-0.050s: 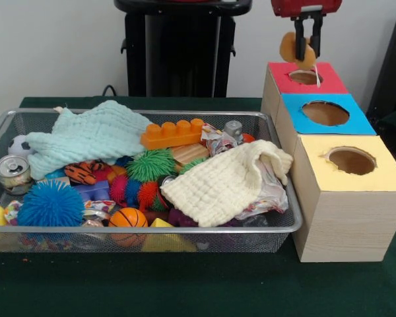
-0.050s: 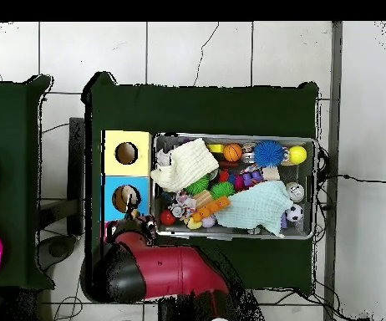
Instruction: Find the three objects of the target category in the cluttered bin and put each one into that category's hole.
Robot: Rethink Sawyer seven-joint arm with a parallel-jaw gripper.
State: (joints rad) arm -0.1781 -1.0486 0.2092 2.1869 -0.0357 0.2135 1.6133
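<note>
The jaws (image 1: 305,41) are clenched on a small tan piece (image 1: 294,47), rounded and flat-looking, which hangs above the hole of the blue box (image 1: 307,77); what the piece is exactly cannot be told, though a pale tag or string dangles from it toward the hole. The step in hand looks like the drop-off: one object of the target category is held over its hole and seems ready to be let go. The next move calls for keeping the piece centred over the opening, perhaps lowering a little, then parting the jaws so it falls clean through rather than catching on the rim. After that the arm would need to go to the bin (image 1: 145,228) for another search among the cloths, spiky balls and blocks. The arm comes straight down from above with the jaws pointing down, at the middle of the box row, over the blue box (image 1: 326,113). From overhead the red arm (image 2: 175,272) covers most of the red box, but the jaws show over the blue box. The bin sits on the green desk (image 1: 185,284), just beside the boxes.
</note>
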